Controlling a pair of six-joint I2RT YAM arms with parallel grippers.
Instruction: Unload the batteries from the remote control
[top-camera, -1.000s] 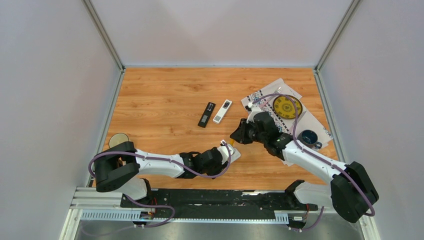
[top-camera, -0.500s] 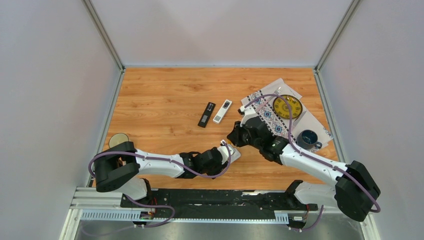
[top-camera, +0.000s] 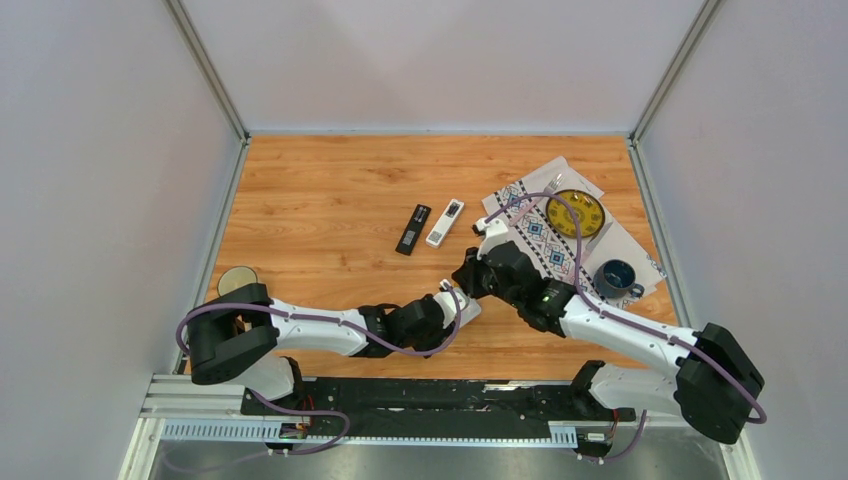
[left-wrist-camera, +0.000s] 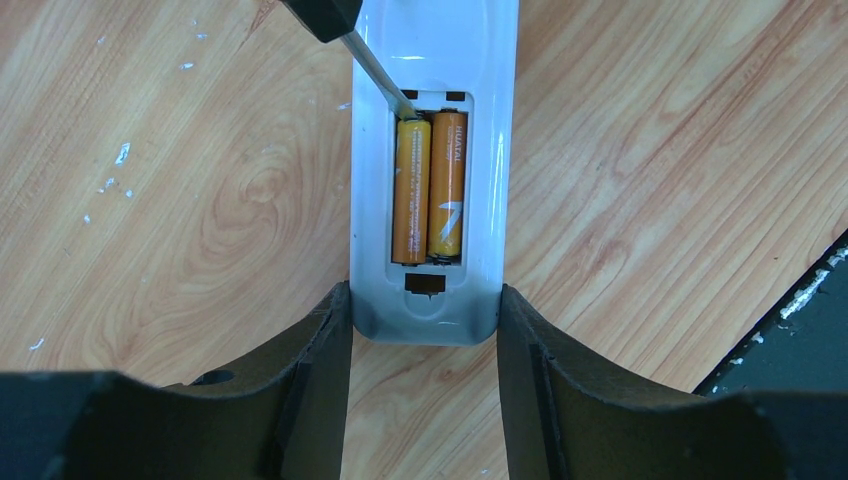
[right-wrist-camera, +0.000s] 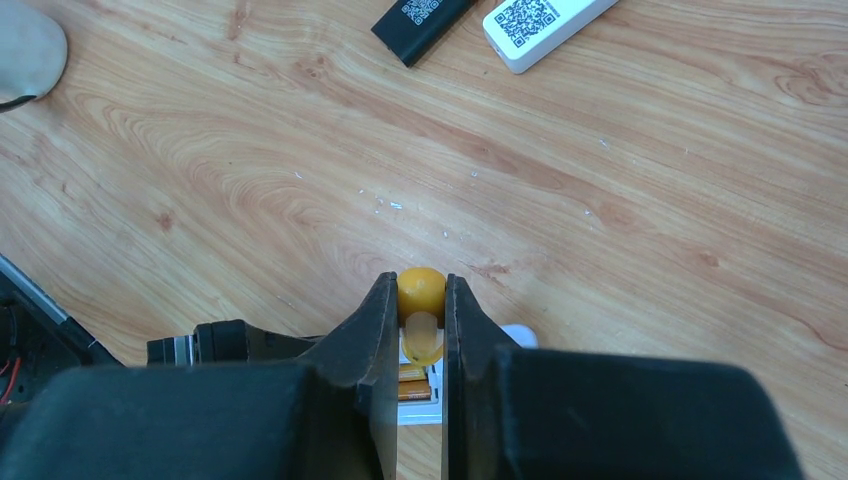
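screwdriver (left-wrist-camera: 378, 72) tip maybe touching batteries (left-wrist-camera: 412, 190), remote (left-wrist-camera: 430, 322) half-hidden

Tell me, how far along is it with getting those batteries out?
Done: the white remote has its battery bay uncovered. In hand: the left gripper clamps the remote while the right gripper, shut on a screwdriver, sets its tip at one end of the orange batteries. Left: both sit in the bay, none out yet.
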